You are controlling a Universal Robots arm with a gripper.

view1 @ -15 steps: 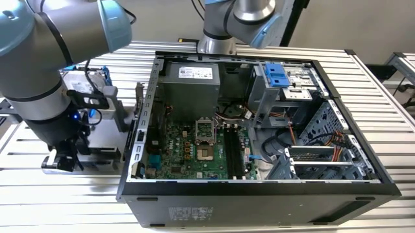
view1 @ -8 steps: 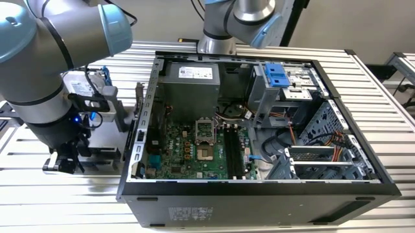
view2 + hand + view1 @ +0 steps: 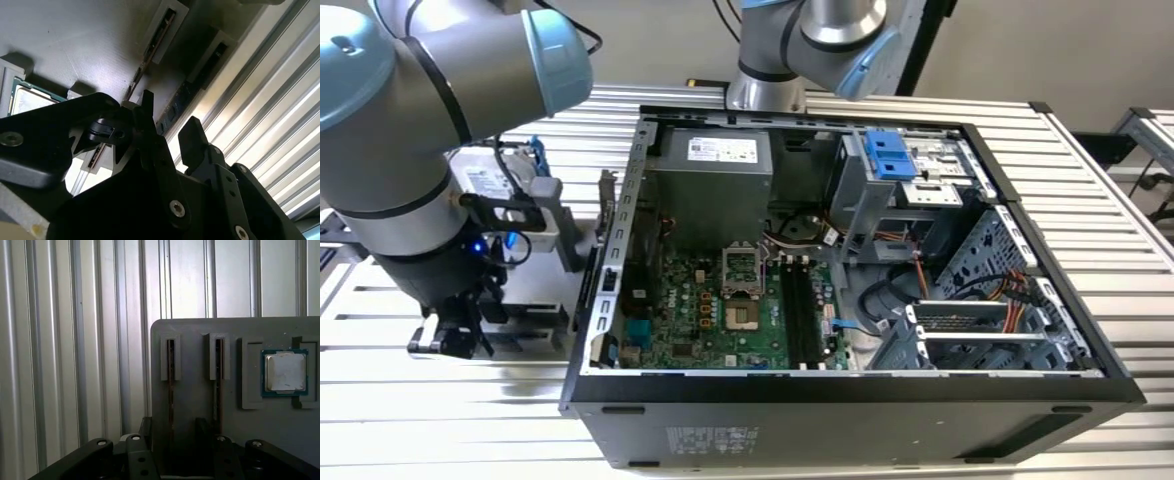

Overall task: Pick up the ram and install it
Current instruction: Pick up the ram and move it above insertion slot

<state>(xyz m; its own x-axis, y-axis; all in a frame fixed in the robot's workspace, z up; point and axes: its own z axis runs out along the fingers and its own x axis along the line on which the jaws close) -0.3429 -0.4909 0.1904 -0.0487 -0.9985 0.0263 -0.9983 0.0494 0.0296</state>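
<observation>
On the slatted table (image 3: 1107, 200), at the exterior view's left of the open computer case (image 3: 854, 400), the arm (image 3: 400, 150) stands over a grey holder tray (image 3: 195, 390), its gripper (image 3: 175, 422) low, fingers (image 3: 202, 435) spread wide astride the ram (image 3: 170, 365), which stands on edge in its slot, ungripped.

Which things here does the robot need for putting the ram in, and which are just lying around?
For the job: the gripper, open; the ram stick standing between its fingers; the memory slots in the open computer case.
Just lying about: the other ram stick; the CPU chip. Both sit in the gray holder.
</observation>
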